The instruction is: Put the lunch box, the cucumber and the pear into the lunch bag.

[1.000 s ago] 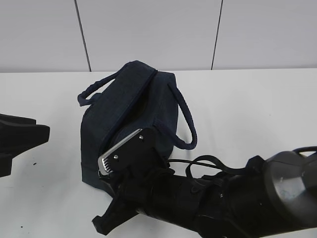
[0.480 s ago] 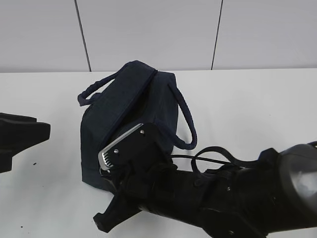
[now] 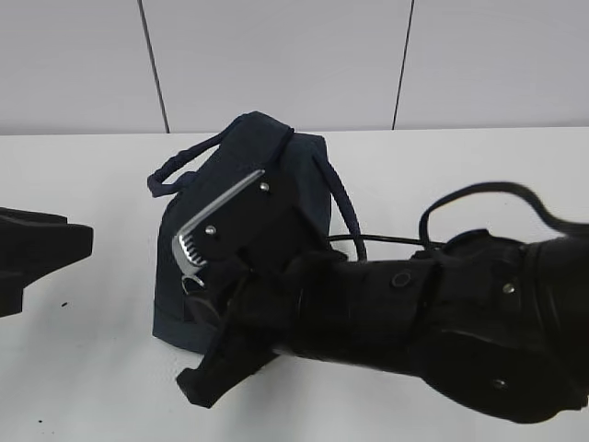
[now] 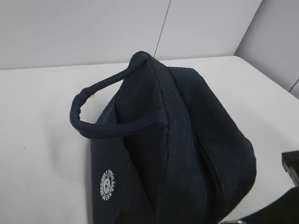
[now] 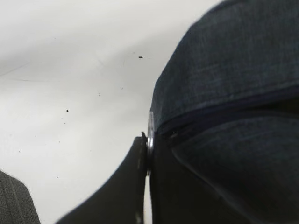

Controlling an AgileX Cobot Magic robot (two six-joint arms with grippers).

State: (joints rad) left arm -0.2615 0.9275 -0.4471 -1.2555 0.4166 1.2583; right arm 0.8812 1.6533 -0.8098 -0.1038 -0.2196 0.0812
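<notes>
- Leftmost, at nine o'clock of the exterior view, the black left gripper (image 3: 41, 253) is kept back, well apart from the bag; whether its jaws stand apart cannot be told, and nothing is seen held.
- Centrally, the large dark navy fabric lunch bag (image 3: 239, 193) with padded loop handles is stood on the white table (image 3: 479, 175), apparently zipped.
- At seven o'clock, the black right gripper (image 5: 145, 154) is clamped on the metal ring pull (image 5: 150, 133) at the bag's lower end, seemingly so the zipper can be drawn open.
- No lunch box, cucumber or pear is shown; much of the bag is hidden by the right arm.
</notes>
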